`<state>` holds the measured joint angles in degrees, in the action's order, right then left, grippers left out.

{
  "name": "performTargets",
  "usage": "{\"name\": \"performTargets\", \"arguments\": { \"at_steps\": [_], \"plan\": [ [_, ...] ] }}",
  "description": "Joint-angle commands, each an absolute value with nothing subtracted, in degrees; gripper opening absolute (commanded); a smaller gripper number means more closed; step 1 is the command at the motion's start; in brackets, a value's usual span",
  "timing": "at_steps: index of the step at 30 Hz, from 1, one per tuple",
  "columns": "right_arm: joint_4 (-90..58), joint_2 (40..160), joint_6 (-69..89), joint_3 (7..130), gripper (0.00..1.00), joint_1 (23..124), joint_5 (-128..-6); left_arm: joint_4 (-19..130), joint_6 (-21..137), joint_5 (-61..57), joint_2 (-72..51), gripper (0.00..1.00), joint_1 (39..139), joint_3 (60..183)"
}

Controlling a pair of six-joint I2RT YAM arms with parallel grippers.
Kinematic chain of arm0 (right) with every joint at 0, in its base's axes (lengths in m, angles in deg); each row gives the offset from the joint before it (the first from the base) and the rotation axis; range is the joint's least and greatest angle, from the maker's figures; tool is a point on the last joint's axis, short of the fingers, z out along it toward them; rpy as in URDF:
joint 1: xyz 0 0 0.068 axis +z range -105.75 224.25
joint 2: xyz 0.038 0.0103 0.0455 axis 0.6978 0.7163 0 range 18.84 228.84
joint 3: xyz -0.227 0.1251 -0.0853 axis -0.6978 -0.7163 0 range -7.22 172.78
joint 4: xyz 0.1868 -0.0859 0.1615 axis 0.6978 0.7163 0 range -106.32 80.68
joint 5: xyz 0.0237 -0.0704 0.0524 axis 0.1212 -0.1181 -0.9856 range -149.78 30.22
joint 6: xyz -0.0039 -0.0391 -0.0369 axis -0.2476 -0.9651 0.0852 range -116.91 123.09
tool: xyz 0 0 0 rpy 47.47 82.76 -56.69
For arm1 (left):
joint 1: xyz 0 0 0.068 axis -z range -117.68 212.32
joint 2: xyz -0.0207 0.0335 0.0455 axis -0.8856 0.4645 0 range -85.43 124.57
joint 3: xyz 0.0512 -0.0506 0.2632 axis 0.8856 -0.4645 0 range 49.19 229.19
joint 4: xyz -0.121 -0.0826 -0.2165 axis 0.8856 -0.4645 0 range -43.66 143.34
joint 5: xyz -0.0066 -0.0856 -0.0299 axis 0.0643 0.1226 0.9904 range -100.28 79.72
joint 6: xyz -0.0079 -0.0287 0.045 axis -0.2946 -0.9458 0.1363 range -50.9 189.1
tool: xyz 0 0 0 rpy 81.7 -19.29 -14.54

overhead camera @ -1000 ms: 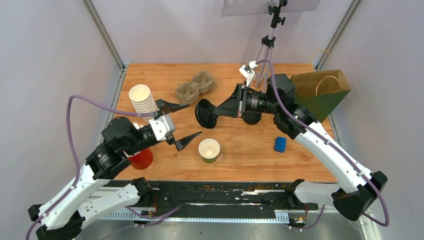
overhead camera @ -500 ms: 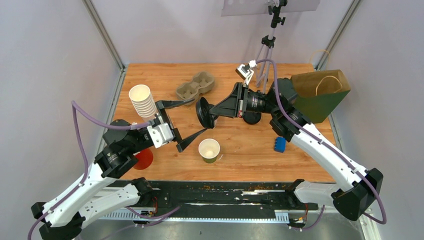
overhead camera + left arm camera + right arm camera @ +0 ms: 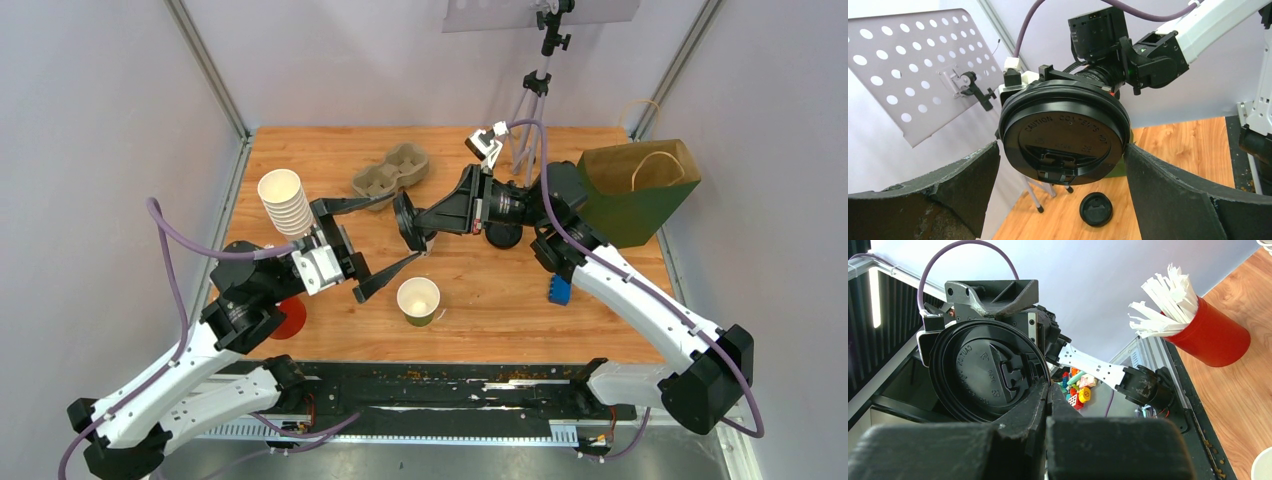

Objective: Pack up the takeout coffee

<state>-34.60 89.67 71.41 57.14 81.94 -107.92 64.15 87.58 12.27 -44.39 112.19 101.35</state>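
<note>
- Top view: the right gripper [image 3: 418, 226] is clenched on the rim of a round black plastic lid [image 3: 404, 222], held on edge above the middle of the counter [image 3: 480, 320]. A lidless olive-green paper cup [image 3: 418, 300] stands near the front edge.
- Left wrist view: the left gripper [image 3: 1062, 152] is released, its fingers spread either side of the lid [image 3: 1064, 134].
- Right wrist view: a red cup of white sticks [image 3: 1208, 335] stands beyond the pinched lid [image 3: 983, 370].

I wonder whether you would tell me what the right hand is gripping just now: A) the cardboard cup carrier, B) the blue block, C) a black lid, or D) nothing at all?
C: the right hand is shut on the rim of a black lid, holding it on edge above the table between the open fingers of the left hand.
</note>
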Motion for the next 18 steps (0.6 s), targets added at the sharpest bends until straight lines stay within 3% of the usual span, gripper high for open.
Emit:
{"name": "performTargets", "arguments": {
  "at_steps": [1,10,18],
  "plan": [
    [-38.49,88.98,71.93,56.94,0.00,81.62,-108.91,67.34,86.45,13.19,-44.11,1.00,112.42,102.13],
    [-37.46,88.51,71.78,56.33,0.01,81.68,-108.41,66.60,86.52,12.99,-44.02,1.00,112.41,102.76],
    [-35.16,88.24,70.75,56.24,0.09,81.65,-107.46,62.16,86.36,9.24,-44.55,0.97,112.40,104.02]
  ]
}}
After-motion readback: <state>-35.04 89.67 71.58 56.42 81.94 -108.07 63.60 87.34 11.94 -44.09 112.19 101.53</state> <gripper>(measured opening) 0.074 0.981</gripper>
